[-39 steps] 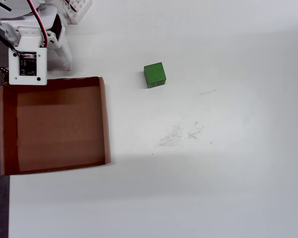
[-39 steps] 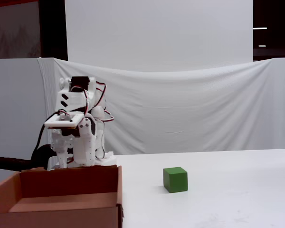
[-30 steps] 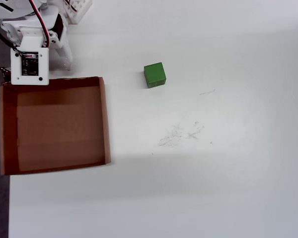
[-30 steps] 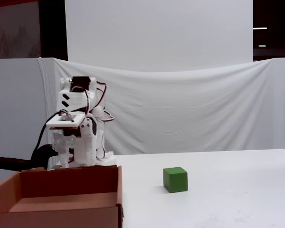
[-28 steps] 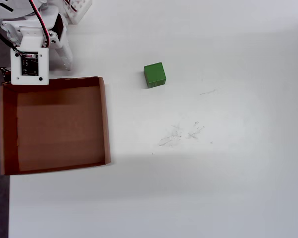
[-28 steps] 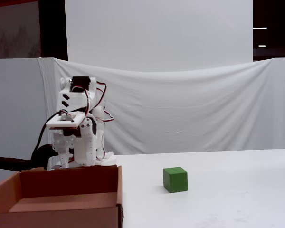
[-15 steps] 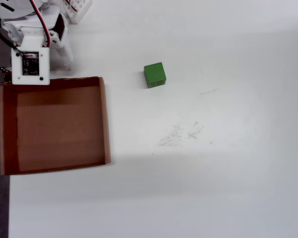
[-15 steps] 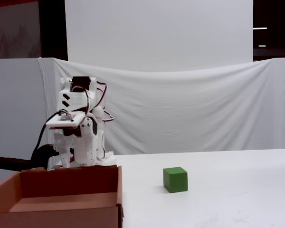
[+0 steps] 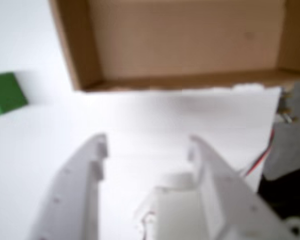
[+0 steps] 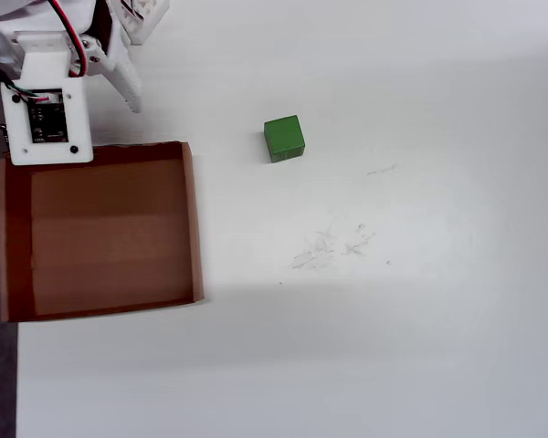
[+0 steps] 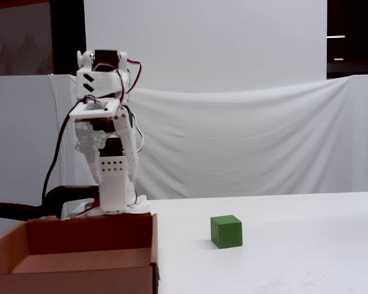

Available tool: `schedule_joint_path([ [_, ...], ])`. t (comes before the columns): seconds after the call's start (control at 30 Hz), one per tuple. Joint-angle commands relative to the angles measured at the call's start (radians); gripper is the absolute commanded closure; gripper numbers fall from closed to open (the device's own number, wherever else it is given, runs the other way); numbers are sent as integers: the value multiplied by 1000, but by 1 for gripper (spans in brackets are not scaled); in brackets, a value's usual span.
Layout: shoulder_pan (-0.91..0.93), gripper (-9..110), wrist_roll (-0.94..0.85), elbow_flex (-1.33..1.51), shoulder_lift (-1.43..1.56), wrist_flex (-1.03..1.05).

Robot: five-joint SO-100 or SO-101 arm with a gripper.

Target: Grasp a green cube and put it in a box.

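Observation:
The green cube point(image 10: 284, 139) sits alone on the white table, to the right of the box in the overhead view. It also shows in the fixed view point(image 11: 226, 231) and at the left edge of the wrist view point(image 9: 5, 93). The box point(image 10: 194, 219) is an empty brown cardboard tray at the table's left side; its near wall shows in the wrist view point(image 9: 80, 50) and the fixed view point(image 11: 92, 278). My gripper point(image 9: 148, 142) is open and empty, pointing down at bare table just behind the box's far wall, well left of the cube.
The arm's base and red and black cables point(image 11: 104, 92) stand behind the box. A white cloth backdrop point(image 11: 245, 141) hangs behind the table. Faint scuff marks point(image 10: 333, 245) lie on the table. The table's left edge point(image 10: 9, 383) runs beside the box.

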Motion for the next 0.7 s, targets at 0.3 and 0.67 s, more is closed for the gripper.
schedule_joint_path([
  [0.3,-153,76,183,-433,-431,-80],
  [0.67,-376,72,407,-433,-614,-247],
])
